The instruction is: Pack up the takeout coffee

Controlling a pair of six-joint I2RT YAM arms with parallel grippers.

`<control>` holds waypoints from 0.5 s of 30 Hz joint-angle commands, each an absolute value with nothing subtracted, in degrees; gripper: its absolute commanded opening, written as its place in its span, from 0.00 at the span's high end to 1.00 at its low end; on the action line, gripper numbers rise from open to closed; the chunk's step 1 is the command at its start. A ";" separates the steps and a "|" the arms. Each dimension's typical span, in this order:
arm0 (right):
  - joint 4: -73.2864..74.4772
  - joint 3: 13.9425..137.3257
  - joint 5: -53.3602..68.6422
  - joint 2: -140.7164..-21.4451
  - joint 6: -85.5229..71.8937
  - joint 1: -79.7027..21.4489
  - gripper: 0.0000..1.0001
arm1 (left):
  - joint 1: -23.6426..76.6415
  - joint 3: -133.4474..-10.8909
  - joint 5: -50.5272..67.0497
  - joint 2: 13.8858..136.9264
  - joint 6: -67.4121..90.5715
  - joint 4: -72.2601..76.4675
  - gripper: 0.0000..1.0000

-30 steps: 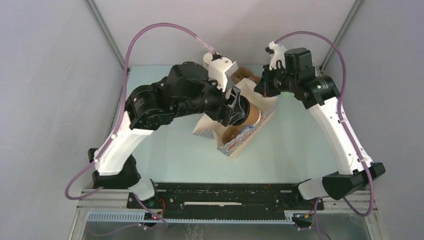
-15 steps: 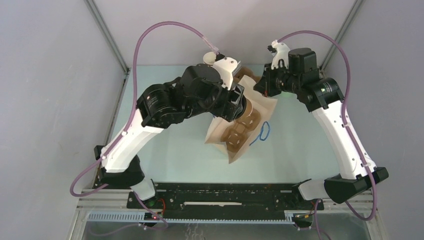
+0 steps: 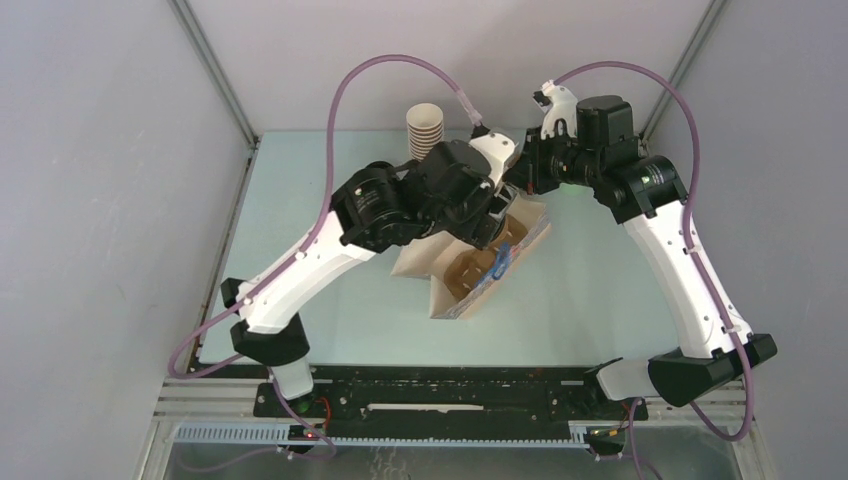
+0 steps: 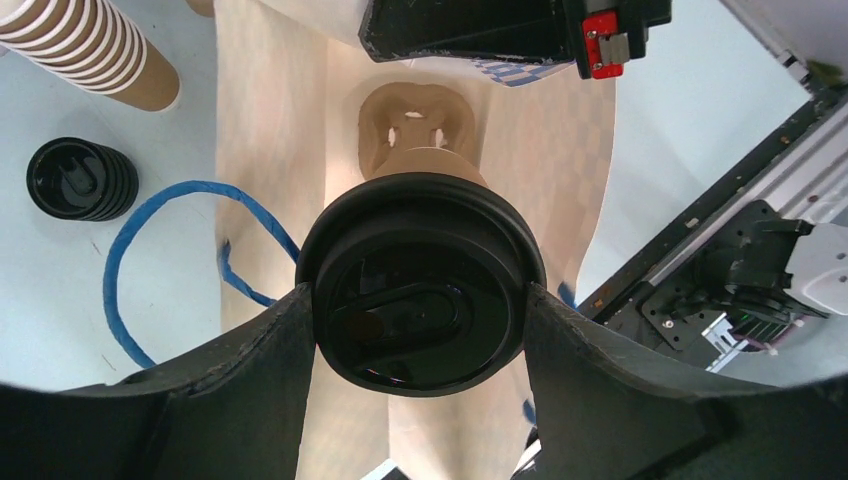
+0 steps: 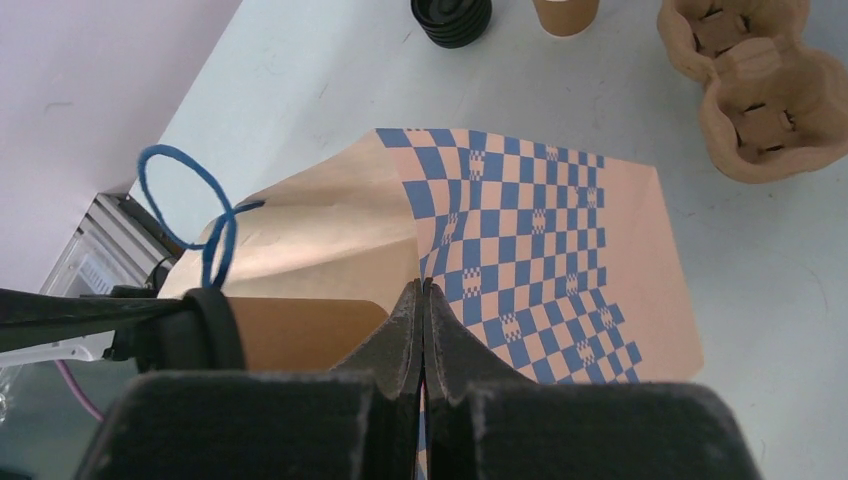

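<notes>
The takeout coffee (image 4: pixel 432 165), a brown paper cup with a black lid (image 4: pixel 420 300), hangs in my left gripper (image 4: pixel 418 292), whose fingers are shut on the lid's rim from both sides. It hovers over the open mouth of a paper bag (image 4: pixel 260 150) with a brown pulp tray (image 4: pixel 415 115) at its bottom. My right gripper (image 5: pixel 422 290) is shut on the bag's blue-checkered edge (image 5: pixel 540 230) and holds it up. The right wrist view shows the cup (image 5: pixel 300 335) tilted just left of those fingers. Seen from above, the left gripper (image 3: pixel 490 225) is over the bag (image 3: pixel 415 260).
A stack of paper cups (image 3: pixel 425 125) stands at the far edge, with a stack of black lids (image 4: pixel 82 178) beside it. An empty pulp tray (image 5: pixel 760 90) lies on the table beyond the bag. The bag's blue cord handles (image 5: pixel 190 200) loop loosely near the cup.
My left arm has swung right and lower, carrying the cup over the bag's mouth. The bag has shifted and the stack of cups has come into sight. The right gripper has stayed put.
</notes>
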State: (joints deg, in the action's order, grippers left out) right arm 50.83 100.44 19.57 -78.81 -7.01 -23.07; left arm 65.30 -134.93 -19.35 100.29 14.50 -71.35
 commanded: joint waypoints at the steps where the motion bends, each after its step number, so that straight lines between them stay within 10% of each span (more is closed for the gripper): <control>1: 48.02 101.82 22.48 -78.79 -8.53 -23.38 1.00 | 66.09 -133.70 -22.68 101.44 12.77 -72.44 0.56; 15: 45.44 98.65 33.38 -80.87 -8.06 -20.54 1.00 | 66.14 -121.09 -21.48 99.35 11.67 -64.14 0.59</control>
